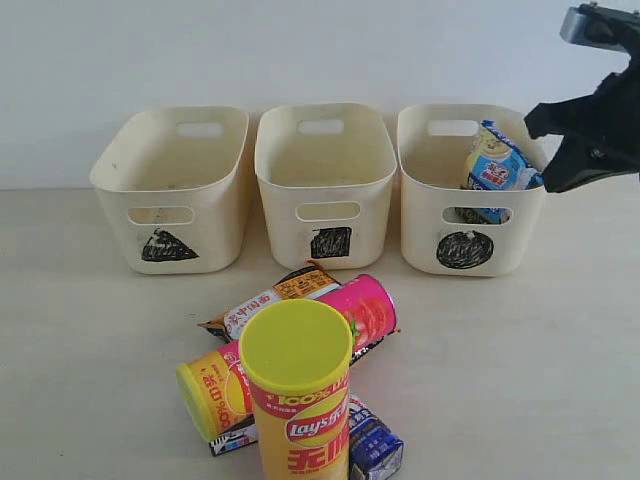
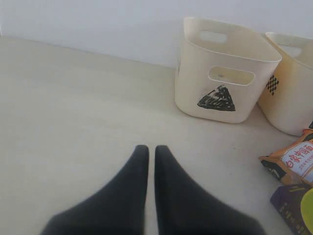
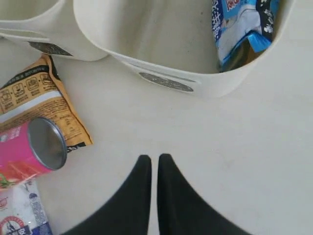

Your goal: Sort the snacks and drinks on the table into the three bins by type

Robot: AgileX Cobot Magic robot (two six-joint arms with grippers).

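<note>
Three cream bins stand in a row: triangle (image 1: 170, 190), square (image 1: 325, 185), circle (image 1: 470, 205). A blue-white bag (image 1: 495, 165) leans inside the circle bin. In front lies a pile: an upright yellow Lay's canister (image 1: 297, 390), a pink and yellow-orange canister (image 1: 212, 392) on its side, an orange-brown bag (image 1: 270, 300) and a dark purple carton (image 1: 375, 445). My right gripper (image 3: 154, 159) is shut and empty, raised beside the circle bin. My left gripper (image 2: 147, 149) is shut and empty over bare table (image 2: 73, 112), left of the triangle bin (image 2: 220, 73).
The triangle and square bins show nothing inside. A blue and white carton (image 3: 22, 218) lies beside the pink canister (image 3: 29, 152). A pale wall (image 1: 300, 50) rises behind the bins. My right arm (image 1: 600, 120) hangs over the table's far right.
</note>
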